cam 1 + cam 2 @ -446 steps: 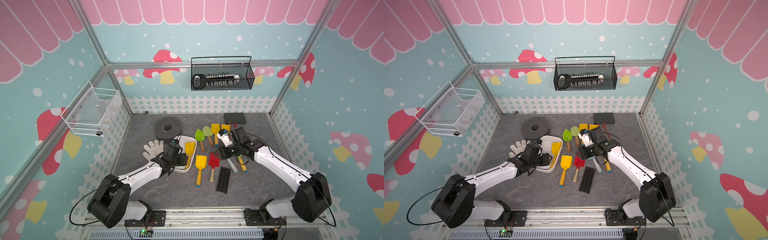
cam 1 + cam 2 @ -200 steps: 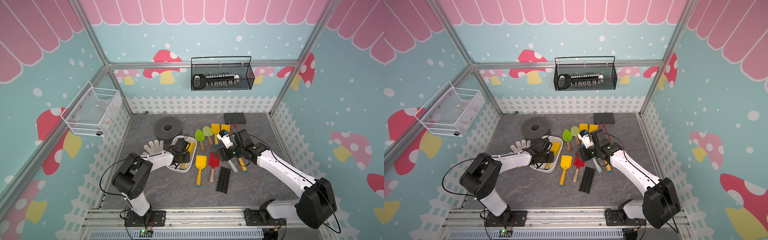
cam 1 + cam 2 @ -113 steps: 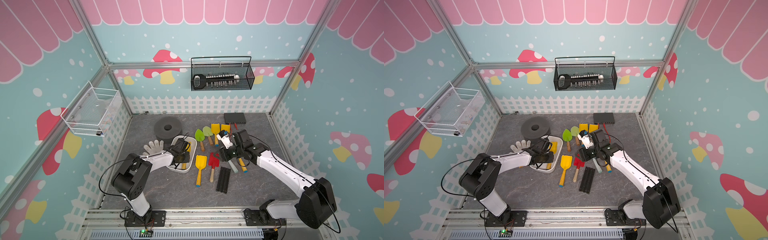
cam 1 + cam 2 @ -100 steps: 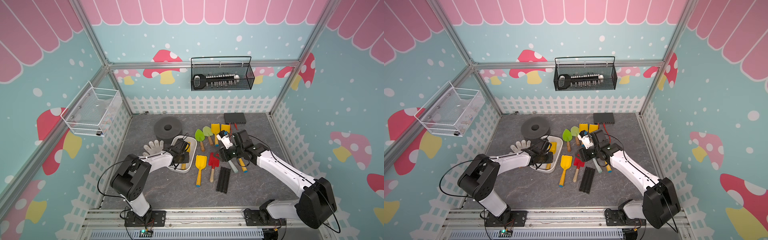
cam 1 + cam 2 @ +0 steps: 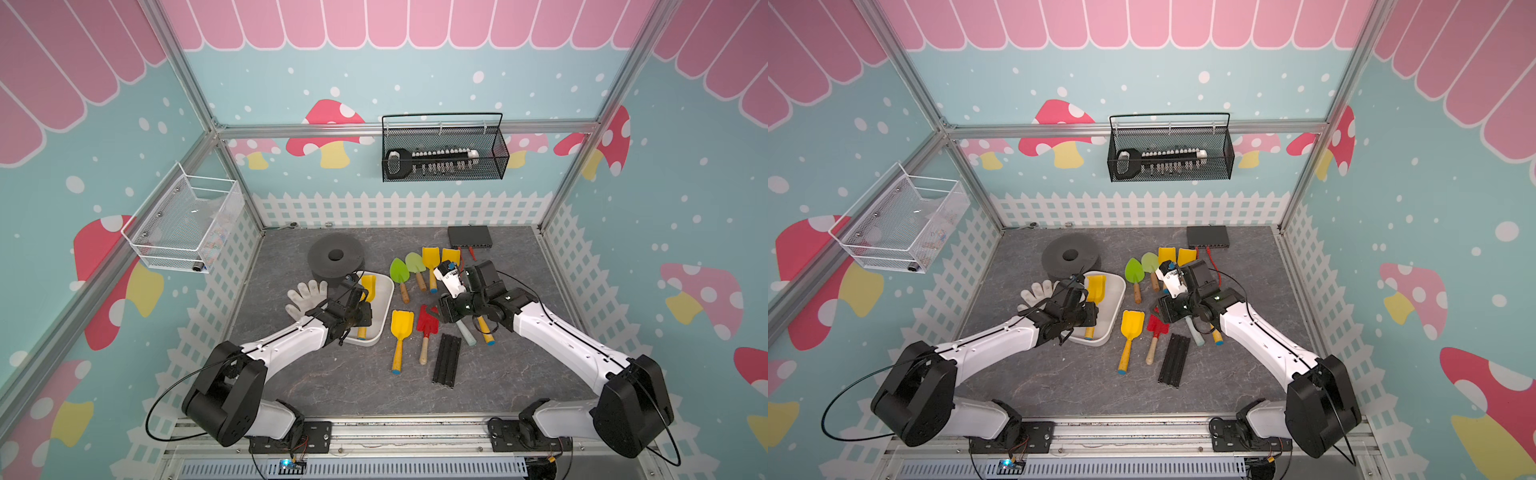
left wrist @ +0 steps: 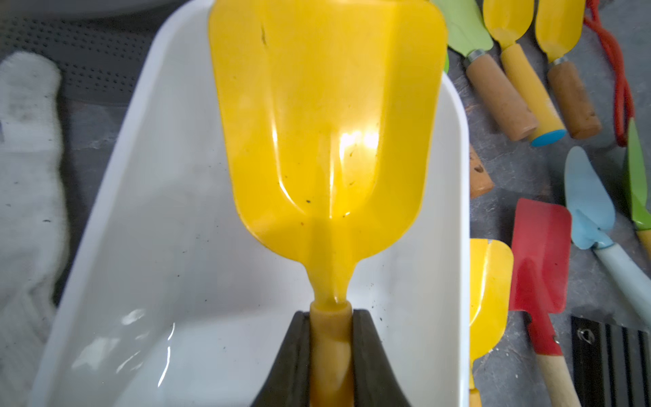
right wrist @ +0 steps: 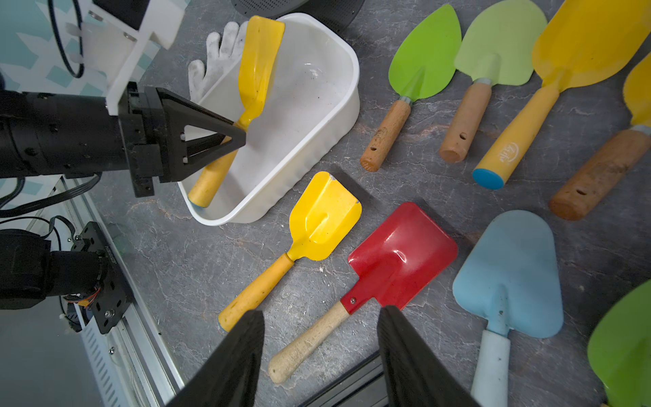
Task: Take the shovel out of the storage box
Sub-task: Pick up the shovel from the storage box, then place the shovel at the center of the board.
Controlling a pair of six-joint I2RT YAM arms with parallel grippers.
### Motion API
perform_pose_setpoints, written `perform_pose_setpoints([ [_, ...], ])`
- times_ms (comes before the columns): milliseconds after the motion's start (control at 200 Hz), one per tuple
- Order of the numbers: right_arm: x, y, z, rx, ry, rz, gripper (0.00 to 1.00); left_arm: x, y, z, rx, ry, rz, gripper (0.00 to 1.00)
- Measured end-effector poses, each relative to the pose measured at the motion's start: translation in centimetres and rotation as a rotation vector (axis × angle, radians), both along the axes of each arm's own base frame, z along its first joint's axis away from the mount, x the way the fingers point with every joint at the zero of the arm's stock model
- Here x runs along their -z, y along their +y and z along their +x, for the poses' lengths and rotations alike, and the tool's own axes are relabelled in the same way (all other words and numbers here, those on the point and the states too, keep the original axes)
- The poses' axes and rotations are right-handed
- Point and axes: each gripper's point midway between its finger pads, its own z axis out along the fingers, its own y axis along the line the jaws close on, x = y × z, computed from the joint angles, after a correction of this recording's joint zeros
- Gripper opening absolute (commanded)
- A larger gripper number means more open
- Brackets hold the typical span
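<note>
**A:** Which step?

**B:** Grasp looks made and the lift is not yet done, I'd say. The left gripper [image 6: 331,319] is clamped narrow on the shovel [image 6: 324,123], at the top of the handle just under the blade.

**A:** Where is the shovel?

**B:** In the storage box [image 6: 169,253], at 9 o'clock of the loose yellow shovel [image 5: 401,328]. The blade points to 12 o'clock and the butt to 6.

**A:** Right side?

**B:** The right gripper [image 7: 320,312] has its jaws well apart with nothing in them. It hangs over the red shovel [image 7: 398,257], at 3 o'clock of the box.

**A:** Next move?

**B:** My guess is straight up until the butt clears the wall, then out sideways. The box looks light, so a snagged butt could drag it along.

**A:** What do the views add?

**B:**
- **Left wrist:** it shows the pinch, with both pads [image 6: 299,352] flush on the handle. In both top views the wrist covers that.
- **Right wrist:** it gives the side look. The shovel is tilted, butt low in the near corner and blade tip up by the far rim. I can't tell whether the blade touches the rim.
- **Top views:** only these give the layout, with the glove [image 5: 307,295] at 9 o'clock of the box and the foam ring [image 5: 336,257] at 11.
</note>
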Motion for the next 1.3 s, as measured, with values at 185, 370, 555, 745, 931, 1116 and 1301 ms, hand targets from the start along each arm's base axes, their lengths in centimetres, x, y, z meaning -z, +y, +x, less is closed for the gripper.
perform_pose_setpoints([
  [185,-0.7,-0.2,-0.2,0.006,-0.022,0.011,0.59,-2.3,0.3,-0.5,0.002,-0.087,-0.048,0.0],
  [370,-0.9,-0.3,-0.2,0.009,-0.03,0.012,0.59,-4.4,0.2,-1.1,0.017,-0.178,-0.102,0.0],
  [555,-0.9,-0.3,-0.2,0.009,-0.029,0.012,0.61,-6.4,-1.0,-1.8,0.075,-0.251,-0.178,0.0],
  [745,-1.4,-0.3,-0.4,0.01,-0.039,0.022,0.61,-7.9,-3.3,-3.0,0.177,-0.306,-0.245,0.0],
  [931,-3.4,-0.4,-1.0,0.041,-0.052,0.086,0.61,-9.8,-6.9,-5.5,0.317,-0.371,-0.279,0.0],
  [1116,-6.4,-0.3,-1.4,0.098,-0.045,0.203,0.61,-10.5,-9.3,-6.9,0.404,-0.382,-0.282,0.0],
  [1301,-8.9,-0.3,-1.5,0.147,-0.059,0.297,0.62,-10.1,-11.1,-7.2,0.455,-0.36,-0.27,0.0],
])
